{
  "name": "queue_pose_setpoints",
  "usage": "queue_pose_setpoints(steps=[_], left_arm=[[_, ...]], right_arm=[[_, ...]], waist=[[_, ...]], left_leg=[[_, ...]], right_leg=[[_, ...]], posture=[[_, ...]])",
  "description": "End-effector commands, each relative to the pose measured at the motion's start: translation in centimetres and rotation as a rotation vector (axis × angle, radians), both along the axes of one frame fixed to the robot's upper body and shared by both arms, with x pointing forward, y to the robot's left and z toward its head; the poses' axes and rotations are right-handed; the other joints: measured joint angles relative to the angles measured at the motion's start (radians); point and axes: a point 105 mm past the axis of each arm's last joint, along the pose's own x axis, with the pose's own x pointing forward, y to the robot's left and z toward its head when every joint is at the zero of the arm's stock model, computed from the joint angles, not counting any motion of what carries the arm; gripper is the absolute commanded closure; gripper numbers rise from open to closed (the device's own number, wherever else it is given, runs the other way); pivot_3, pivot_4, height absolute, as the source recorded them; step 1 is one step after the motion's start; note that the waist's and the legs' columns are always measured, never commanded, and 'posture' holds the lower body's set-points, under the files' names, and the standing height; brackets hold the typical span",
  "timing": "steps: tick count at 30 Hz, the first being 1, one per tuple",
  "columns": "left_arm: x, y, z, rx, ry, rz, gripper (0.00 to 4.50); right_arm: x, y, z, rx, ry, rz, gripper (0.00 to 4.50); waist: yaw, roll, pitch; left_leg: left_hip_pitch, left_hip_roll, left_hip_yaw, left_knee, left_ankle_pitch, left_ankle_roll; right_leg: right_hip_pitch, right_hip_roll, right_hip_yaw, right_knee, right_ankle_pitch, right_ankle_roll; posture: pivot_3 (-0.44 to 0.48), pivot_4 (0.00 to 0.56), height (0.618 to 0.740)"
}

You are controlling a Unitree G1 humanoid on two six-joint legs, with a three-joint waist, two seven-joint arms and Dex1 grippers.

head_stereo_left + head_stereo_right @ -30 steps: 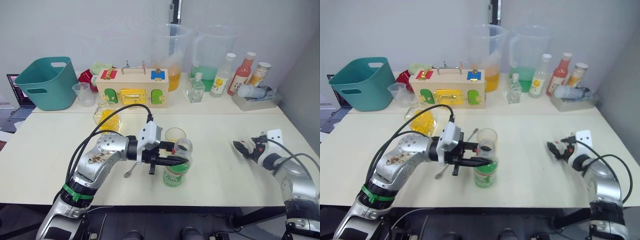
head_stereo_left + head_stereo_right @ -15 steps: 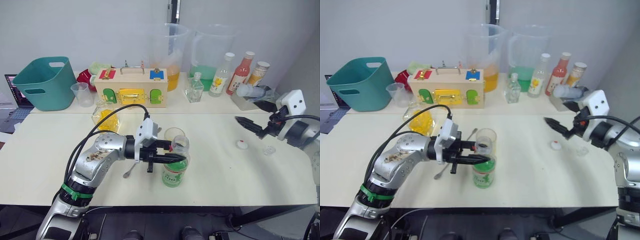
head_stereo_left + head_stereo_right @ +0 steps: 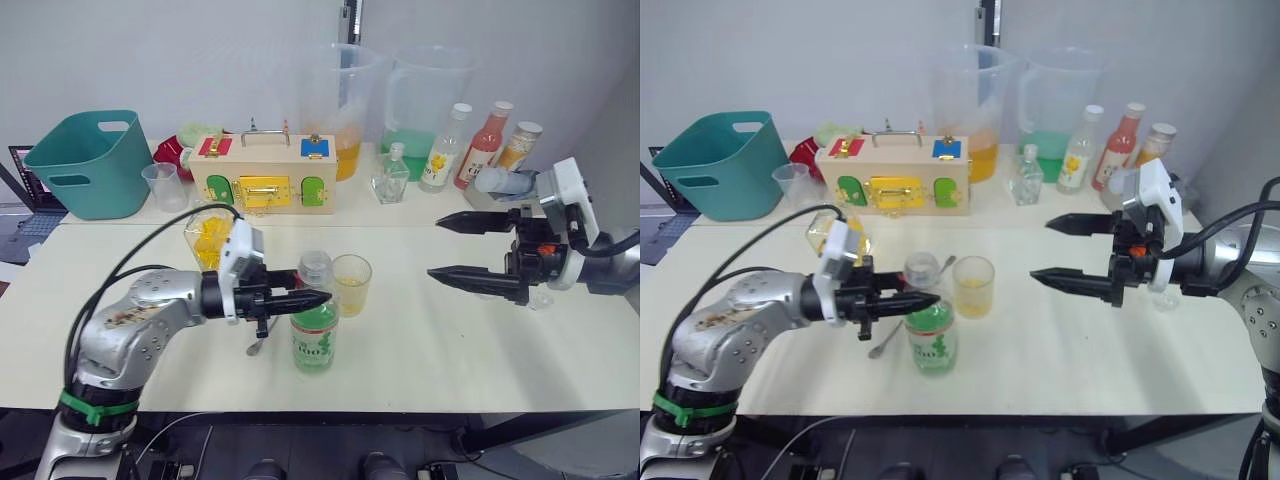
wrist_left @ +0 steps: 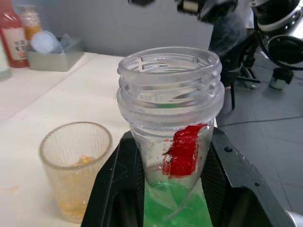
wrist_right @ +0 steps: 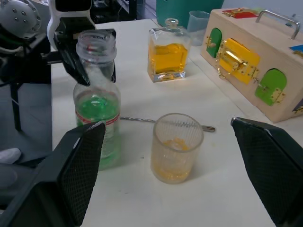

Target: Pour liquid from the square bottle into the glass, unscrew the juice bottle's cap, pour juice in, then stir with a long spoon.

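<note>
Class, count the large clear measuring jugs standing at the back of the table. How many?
2. The jug with orange liquid stands behind the wooden latch box; the jug with green liquid stands just to its right. None seems hidden.

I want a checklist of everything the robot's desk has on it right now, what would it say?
Surface: pale table.
Job's things: juice bottle uncapped, upright; glass beside it, a little yellow liquid; square bottle behind; long spoon lying flat.
Clutter: wooden latch box, teal bin, two jugs, back-row bottles.
Grippers: left gripper shut on the bottle neck; right gripper open, empty.
Cables: black cable over left arm.
Surroundings: laptop at left.
</note>
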Motion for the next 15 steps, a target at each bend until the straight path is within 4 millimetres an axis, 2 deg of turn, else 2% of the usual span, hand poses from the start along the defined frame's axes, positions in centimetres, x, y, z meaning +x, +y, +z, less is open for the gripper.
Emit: queue_pose_setpoints(steps=[1, 6, 10, 15], left_arm=[[0.3, 1.7, 3.5, -0.049, -0.115, 0.097, 3.43], [1.6, 3.5, 4.7, 0.026, -0.133, 0.173, 3.43], [2.7, 4.0, 5.4, 0.046, -0.169, 0.200, 3.43], [6.2, 3.8, 5.6, 0.121, -0.267, 0.278, 3.43]], right_arm=[[-1.4, 0.5, 0.2, -0.028, 0.043, 0.066, 0.00], [-2.1, 1.0, -0.1, -0.020, 0.089, 0.105, 0.00], [-2.2, 1.0, -0.6, -0.025, 0.093, 0.090, 0.00], [-2.5, 0.0, -1.4, -0.011, 0.087, 0.021, 0.00]], waist=[[0.004, 0.000, 0.000], [0.002, -0.002, 0.001], [0.004, -0.002, 0.001], [0.020, -0.002, 0.002]], left_leg=[[0.000, 0.000, 0.000, 0.000, 0.000, 0.000], [0.000, 0.000, 0.000, 0.000, 0.000, 0.000], [-0.001, 0.000, 0.000, 0.000, 0.000, 0.000], [-0.003, 0.000, 0.000, 0.000, 0.000, 0.000]], right_leg=[[0.000, 0.000, 0.000, 0.000, 0.000, 0.000], [0.000, 0.000, 0.000, 0.000, 0.000, 0.000], [-0.001, 0.000, 0.000, -0.001, 0.000, 0.000], [-0.002, 0.000, -0.001, -0.003, 0.000, 0.000]], posture=[[0.000, 0.150, 0.740], [0.000, 0.150, 0.740], [0.000, 0.150, 0.740], [0.000, 0.150, 0.740]])
